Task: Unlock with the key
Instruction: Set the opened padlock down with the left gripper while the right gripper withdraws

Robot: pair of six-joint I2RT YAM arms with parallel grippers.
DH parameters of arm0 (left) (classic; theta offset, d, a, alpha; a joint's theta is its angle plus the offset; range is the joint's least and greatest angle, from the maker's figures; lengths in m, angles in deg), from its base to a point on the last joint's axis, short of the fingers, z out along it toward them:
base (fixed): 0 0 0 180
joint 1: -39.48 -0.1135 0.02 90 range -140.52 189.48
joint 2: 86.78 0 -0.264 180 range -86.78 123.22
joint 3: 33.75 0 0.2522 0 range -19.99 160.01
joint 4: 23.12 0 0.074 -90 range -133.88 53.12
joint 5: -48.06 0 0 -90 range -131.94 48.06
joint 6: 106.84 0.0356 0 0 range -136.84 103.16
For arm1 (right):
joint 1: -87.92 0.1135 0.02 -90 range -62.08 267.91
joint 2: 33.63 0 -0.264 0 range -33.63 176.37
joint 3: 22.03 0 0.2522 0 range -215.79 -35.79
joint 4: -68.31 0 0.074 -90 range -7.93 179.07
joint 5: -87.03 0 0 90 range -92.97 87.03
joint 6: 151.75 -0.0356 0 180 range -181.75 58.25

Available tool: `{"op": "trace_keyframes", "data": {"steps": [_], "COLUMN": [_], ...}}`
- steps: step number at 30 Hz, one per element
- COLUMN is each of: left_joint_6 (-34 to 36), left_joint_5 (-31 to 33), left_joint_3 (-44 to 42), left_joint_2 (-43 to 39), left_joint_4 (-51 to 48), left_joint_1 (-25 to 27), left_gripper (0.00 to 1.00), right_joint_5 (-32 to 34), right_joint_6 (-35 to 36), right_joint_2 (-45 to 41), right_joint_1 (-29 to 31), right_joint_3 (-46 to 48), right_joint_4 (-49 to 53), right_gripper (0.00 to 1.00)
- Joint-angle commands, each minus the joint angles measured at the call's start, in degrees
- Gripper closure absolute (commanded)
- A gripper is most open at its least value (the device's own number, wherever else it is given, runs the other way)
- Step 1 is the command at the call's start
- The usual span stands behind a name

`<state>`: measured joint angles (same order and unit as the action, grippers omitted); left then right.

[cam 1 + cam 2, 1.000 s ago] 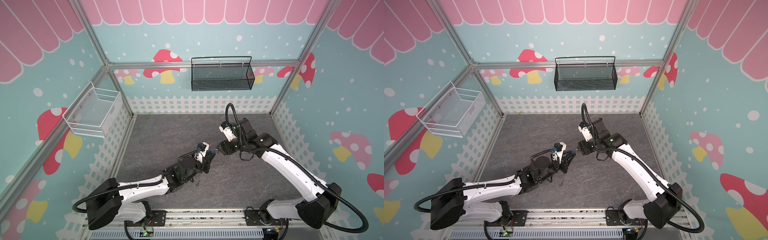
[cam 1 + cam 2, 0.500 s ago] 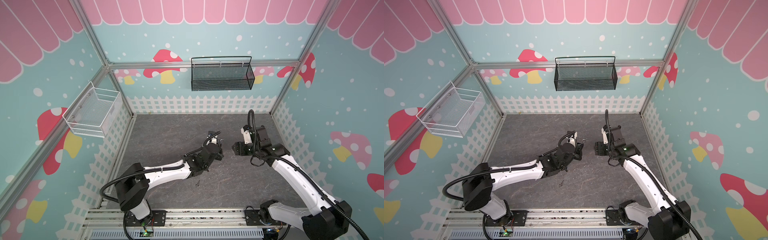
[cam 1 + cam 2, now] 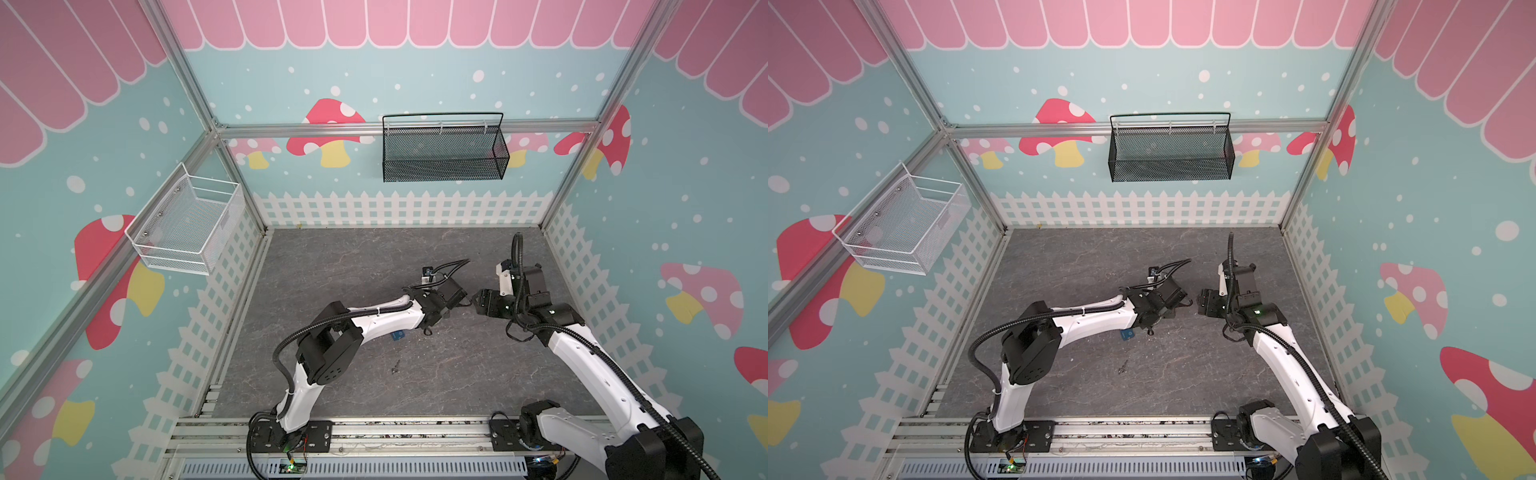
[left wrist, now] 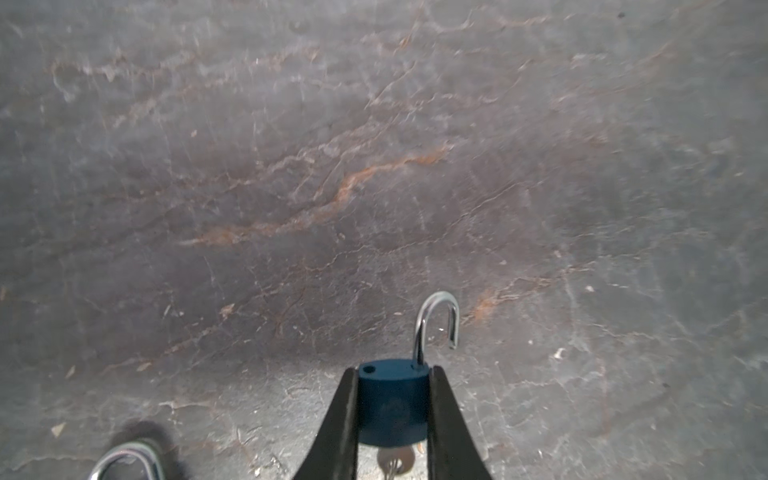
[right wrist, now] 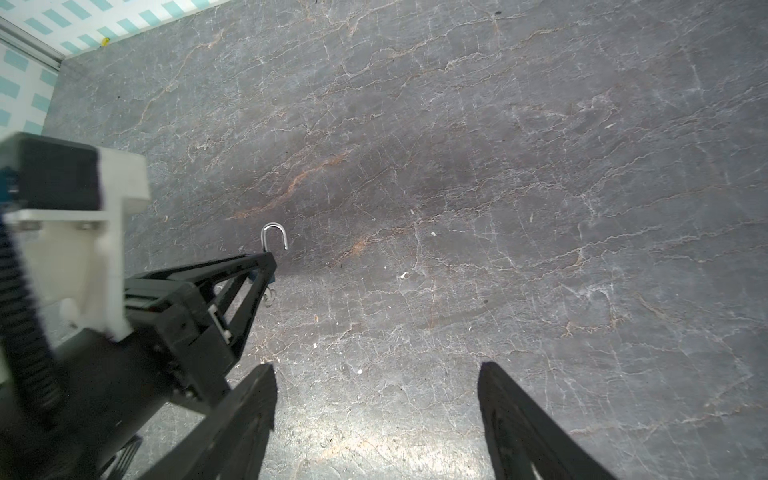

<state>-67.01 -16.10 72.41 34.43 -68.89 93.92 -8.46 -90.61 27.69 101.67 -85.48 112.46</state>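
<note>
Shackle is standing sprung clear of the blue padlock, with the key still sitting in its underside. Left jaws are clamping the padlock body low over the middle of the worktop. Right jaws are backing away from the close meeting of a second ago, spreading wide and empty. Unlocking is looking done.

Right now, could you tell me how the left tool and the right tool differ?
The left tool is shut on a blue padlock, while the right tool stands wide open. The left tool holds something; the right tool is empty. Both are black.
</note>
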Motion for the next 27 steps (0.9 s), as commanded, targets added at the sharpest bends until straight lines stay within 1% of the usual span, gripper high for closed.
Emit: {"op": "trace_keyframes", "data": {"steps": [1,7,12,16,19,20,23,26,27], "left_joint_6": [-5.98,-9.09,-11.36,-11.35,-11.90,-12.14,-11.29,-10.13,-9.99], "left_joint_5": [-1.81,-2.54,-6.35,-7.21,-7.21,-9.11,-9.36,-8.69,-8.80], "left_joint_3": [2.76,3.71,4.51,5.51,5.24,5.20,5.11,4.62,4.19], "left_joint_2": [2.56,4.84,7.06,7.82,7.39,6.89,4.45,0.63,-0.65], "left_joint_4": [-5.66,-6.28,-6.29,-6.42,-7.18,-7.45,-7.66,-8.31,-8.44], "left_joint_1": [-0.82,-1.17,-2.05,-2.13,-2.43,-2.72,-3.37,-4.10,-4.37], "left_gripper": [1.00,1.00,1.00,0.90,0.75,0.71,0.61,0.52,0.50], "right_joint_5": [-1.28,-1.51,-1.51,-2.16,-3.88,-4.06,-4.40,-5.87,-6.51], "right_joint_6": [-0.83,-1.45,-1.23,-0.31,0.59,0.89,1.69,2.01,2.22], "right_joint_2": [-2.03,-4.84,-6.00,-5.60,-5.36,-5.03,-4.55,-4.70,-4.65], "right_joint_1": [-0.48,-0.84,-0.94,-0.93,-0.88,-0.89,-0.92,-0.93,-0.93], "right_joint_3": [1.78,4.67,5.14,4.11,2.94,2.22,0.37,-1.51,-1.96], "right_joint_4": [-0.07,0.78,1.52,2.29,2.28,2.76,3.77,4.11,4.06], "right_gripper": [0.21,0.20,0.19,0.19,0.18,0.17,0.17,0.17,0.17]}}
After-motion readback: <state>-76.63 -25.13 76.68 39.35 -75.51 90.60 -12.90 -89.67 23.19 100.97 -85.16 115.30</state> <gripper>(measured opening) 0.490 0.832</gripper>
